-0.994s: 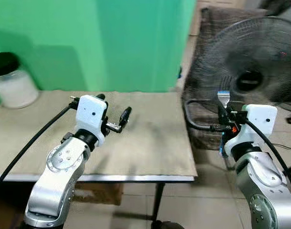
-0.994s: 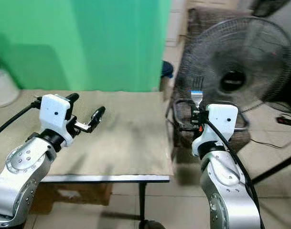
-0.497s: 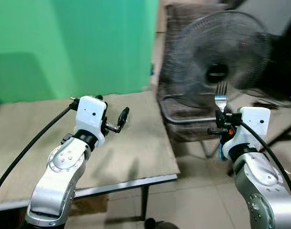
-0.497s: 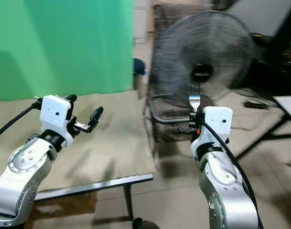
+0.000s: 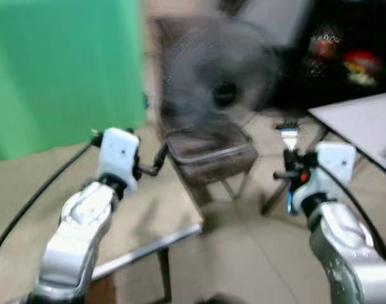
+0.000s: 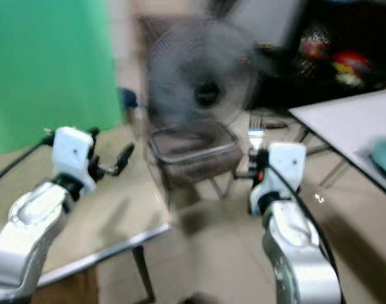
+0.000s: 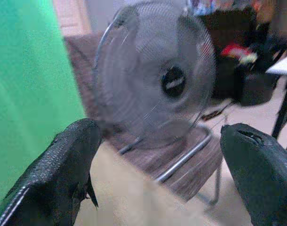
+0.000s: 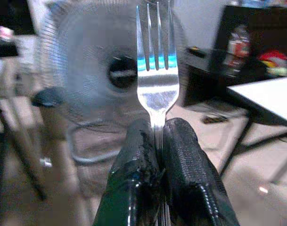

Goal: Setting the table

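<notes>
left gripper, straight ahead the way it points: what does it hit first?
Probably the standing fan: it sits between the open left gripper fingers, above the chair seat. Nothing shows nearer on that line, though motion blur leaves depth unclear.

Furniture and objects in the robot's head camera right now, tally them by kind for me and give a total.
Forks: 1, fork held upright in the right gripper
Fans: 1, fan
Chairs: 1, chair
Tables: 2, tan table, white table
Total: 5
</notes>
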Tool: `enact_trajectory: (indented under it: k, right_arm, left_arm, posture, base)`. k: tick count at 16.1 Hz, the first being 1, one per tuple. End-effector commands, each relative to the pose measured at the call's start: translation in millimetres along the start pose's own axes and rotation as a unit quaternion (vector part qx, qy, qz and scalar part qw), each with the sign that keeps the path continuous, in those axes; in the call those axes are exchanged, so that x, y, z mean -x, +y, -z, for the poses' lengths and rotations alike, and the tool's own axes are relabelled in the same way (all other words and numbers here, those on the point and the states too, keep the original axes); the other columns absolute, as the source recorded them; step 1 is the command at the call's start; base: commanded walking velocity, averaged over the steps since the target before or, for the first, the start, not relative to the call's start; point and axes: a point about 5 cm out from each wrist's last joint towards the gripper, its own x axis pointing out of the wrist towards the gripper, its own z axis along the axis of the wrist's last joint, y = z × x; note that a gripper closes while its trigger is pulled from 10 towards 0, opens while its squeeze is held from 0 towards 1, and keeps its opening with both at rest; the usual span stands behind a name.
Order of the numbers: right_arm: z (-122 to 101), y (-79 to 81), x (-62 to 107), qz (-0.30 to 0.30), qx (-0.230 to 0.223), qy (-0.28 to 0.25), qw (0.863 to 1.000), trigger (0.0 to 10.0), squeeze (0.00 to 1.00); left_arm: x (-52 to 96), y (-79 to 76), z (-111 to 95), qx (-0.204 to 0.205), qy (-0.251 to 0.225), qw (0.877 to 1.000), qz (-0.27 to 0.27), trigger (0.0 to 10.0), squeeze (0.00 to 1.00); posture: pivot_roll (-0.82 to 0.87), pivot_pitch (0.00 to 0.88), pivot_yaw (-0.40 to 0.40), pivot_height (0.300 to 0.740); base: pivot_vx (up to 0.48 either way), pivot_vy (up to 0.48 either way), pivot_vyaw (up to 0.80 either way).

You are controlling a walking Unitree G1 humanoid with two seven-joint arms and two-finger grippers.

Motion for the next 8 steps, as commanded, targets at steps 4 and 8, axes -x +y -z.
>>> enact_trajectory:
  k: [4,8]
  right_arm:
    - [-1.8,-4.6,-0.5,0.013,0.003,0.002,1.000,10.0,0.00]
    - [-0.4,-6.5,0.6,0.027,0.001,0.011,1.000,10.0,0.00]
  left_arm:
    - [-1.8,-3.6,-5.0,0.004,-0.019,1.000,0.015,10.0,0.00]
    - [-2.4,-4.7,-5.4,0.011,-0.023,0.999,0.024,10.0,0.00]
  posture:
    - [0.02,0.000,-0.026,0.740]
    - [0.01,0.000,-0.023,0.740]
  base:
    - [0.000,0.000,-0.80]
    - [0.131,0.000,-0.80]
